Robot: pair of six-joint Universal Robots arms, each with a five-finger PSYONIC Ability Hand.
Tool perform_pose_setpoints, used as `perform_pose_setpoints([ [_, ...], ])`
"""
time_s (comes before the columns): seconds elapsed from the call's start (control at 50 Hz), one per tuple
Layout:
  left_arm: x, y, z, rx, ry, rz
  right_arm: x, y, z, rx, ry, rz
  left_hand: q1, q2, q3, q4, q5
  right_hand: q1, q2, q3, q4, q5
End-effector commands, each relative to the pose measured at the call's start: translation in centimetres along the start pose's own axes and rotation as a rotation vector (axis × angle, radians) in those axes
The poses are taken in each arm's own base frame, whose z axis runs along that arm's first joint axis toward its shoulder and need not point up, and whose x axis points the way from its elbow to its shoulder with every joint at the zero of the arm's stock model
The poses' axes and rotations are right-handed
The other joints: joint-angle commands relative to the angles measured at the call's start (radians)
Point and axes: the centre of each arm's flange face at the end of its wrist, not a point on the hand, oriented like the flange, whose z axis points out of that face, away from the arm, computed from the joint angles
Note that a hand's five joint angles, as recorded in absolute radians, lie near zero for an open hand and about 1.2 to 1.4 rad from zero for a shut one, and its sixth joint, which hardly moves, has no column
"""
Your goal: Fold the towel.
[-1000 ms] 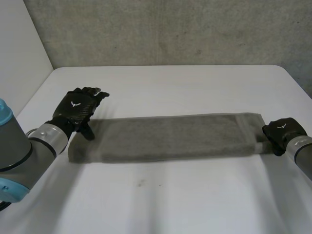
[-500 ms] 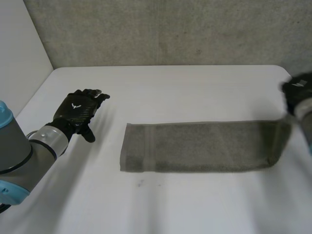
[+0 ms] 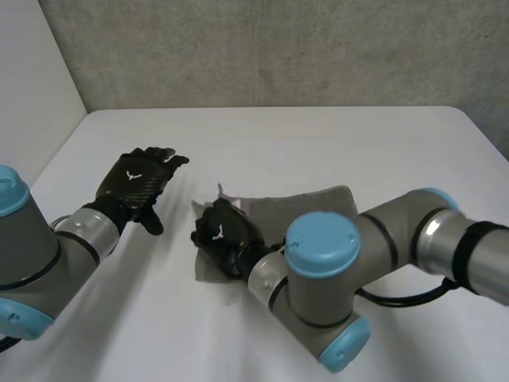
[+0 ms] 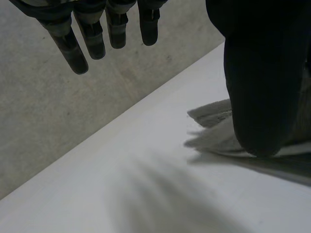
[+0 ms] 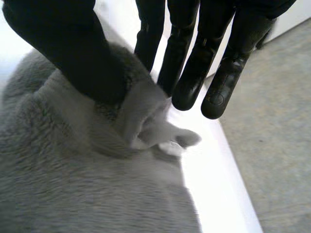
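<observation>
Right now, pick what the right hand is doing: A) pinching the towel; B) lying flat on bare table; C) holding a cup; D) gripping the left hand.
A: the right hand pinches a bunched fold of the grey towel between thumb and fingers.

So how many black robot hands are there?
2. The black left hand is open, beside the grey terry towel; the black right hand pinches one end of it.
</observation>
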Motion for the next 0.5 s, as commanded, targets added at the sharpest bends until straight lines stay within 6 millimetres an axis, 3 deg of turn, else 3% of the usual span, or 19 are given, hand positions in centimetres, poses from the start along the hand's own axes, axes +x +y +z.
perform_pose_setpoints([
  [0.02,1.7,-1.1,0.0,0.037,0.040,0.016,1.9,-1.9,-0.9,0.015,0.058,0.023,0.027,0.031,0.031,0.032,-0.001,-0.657,-0.810,-0.816,-0.817,-0.819],
  [0.12,3.2,-2.7,0.1,0.083,0.053,0.029,4.7,-3.7,-2.4,0.031,0.145,0.145,0.030,0.034,0.034,0.035,0.001,-0.657,-0.810,-0.816,-0.817,-0.819],
  [0.18,4.3,-3.4,0.1,0.104,0.061,0.014,7.5,-3.1,-3.7,0.001,0.216,0.241,0.042,0.046,0.045,0.046,0.013,-0.657,-0.810,-0.816,-0.817,-0.819],
  [0.2,4.3,-3.4,0.1,0.104,0.061,0.014,7.5,-3.1,-3.7,0.001,0.216,0.241,0.042,0.046,0.046,0.047,0.013,-0.657,-0.810,-0.816,-0.817,-0.819],
  [0.24,5.2,-3.9,0.2,0.115,0.071,-0.029,9.2,-1.2,-5.2,-0.079,0.247,0.323,0.042,0.046,0.046,0.047,0.013,-0.657,-0.810,-0.816,-0.817,-0.819],
  [0.28,5.6,-3.9,0.3,0.113,0.075,-0.051,9.5,-0.4,-5.9,-0.122,0.243,0.354,0.042,0.046,0.046,0.047,0.013,-0.657,-0.810,-0.816,-0.817,-0.819],
  [0.32,6.1,-3.7,0.3,0.106,0.083,-0.073,9.6,0.7,-6.5,-0.176,0.237,0.379,0.045,0.049,0.048,0.049,0.016,-0.657,-0.810,-0.816,-0.817,-0.819],
  [0.36,7.4,-3.5,0.3,0.106,0.111,-0.089,9.3,3.3,-7.8,-0.296,0.218,0.420,0.050,0.055,0.054,0.055,0.022,-0.657,-0.810,-0.816,-0.817,-0.819],
  [0.38,7.4,-3.5,0.3,0.106,0.112,-0.089,9.3,3.3,-7.8,-0.297,0.218,0.420,0.050,0.055,0.054,0.055,0.022,-0.657,-0.810,-0.816,-0.817,-0.819],
  [0.42,8.1,-2.6,0.5,0.088,0.123,-0.088,9.1,5.7,-9.0,-0.385,0.218,0.452,0.050,0.055,0.054,0.055,0.022,-0.657,-0.810,-0.816,-0.817,-0.819],
  [0.5,8.2,-1.4,1.1,0.062,0.102,-0.088,9.1,7.7,-9.8,-0.436,0.241,0.476,0.053,0.058,0.057,0.058,0.025,-0.657,-0.810,-0.816,-0.817,-0.819],
])
